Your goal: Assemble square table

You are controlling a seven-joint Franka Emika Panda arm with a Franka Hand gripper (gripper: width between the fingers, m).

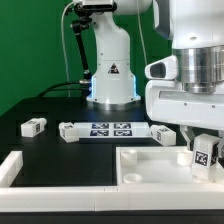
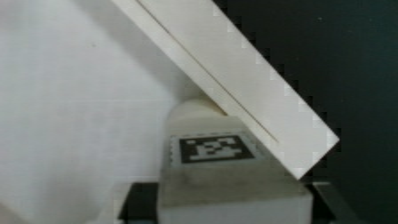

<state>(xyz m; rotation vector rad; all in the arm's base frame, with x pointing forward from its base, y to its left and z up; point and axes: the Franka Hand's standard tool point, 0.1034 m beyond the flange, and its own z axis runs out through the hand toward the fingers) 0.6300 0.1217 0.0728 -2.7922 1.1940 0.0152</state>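
Between my jaws, clenched on it, sits a short white blocky tagged leg (image 2: pixel 214 150); just beneath lies the large white square plastic tabletop (image 1: pixel 150 170). Next, I judge: line it up at a corner, then seat it.

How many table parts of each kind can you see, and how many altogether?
Tabletop: 1
Legs: 4 (far-left leg; second leg and third leg at the ends of the marker board; held leg in the end effector)
Total: 5
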